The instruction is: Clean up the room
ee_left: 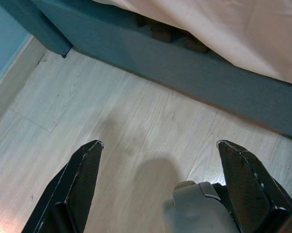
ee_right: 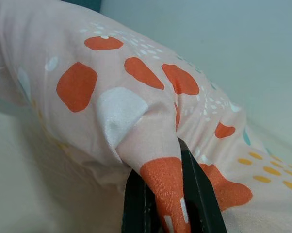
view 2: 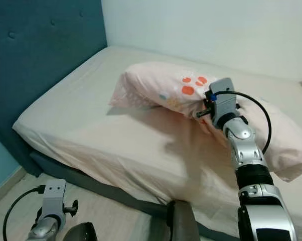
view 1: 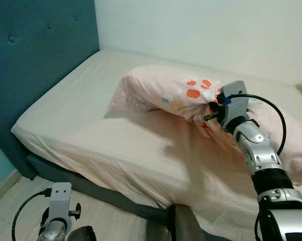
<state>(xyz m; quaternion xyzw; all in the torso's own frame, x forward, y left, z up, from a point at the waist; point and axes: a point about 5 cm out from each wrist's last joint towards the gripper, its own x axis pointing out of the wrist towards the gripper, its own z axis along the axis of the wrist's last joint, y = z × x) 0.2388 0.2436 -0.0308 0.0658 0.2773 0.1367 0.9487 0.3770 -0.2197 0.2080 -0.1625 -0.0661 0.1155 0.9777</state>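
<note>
Pale pink pillow (view 1: 161, 89) with orange spots, lifted off bed (view 1: 81, 115), right tool (ee_right: 168, 206) pinching its middle, left tool (ee_left: 160, 189) spread wide

Readable text: none.
Pillow (view 1: 161, 90) print: orange, white, yellow and teal spots only; no lettering.
Headboard (view 1: 35, 55): plain, no label.
Wrist housings: no legible markings.

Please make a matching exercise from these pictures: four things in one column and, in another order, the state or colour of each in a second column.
1. right claw
2. left claw
3. headboard
4. pillow

a. dark teal, upright at the end of the bed
b. open, low over the wooden floor
c. shut on a fold of fabric
d. pale pink with orange spots, one end lifted off the mattress

Pairs: 1-c, 2-b, 3-a, 4-d
</note>
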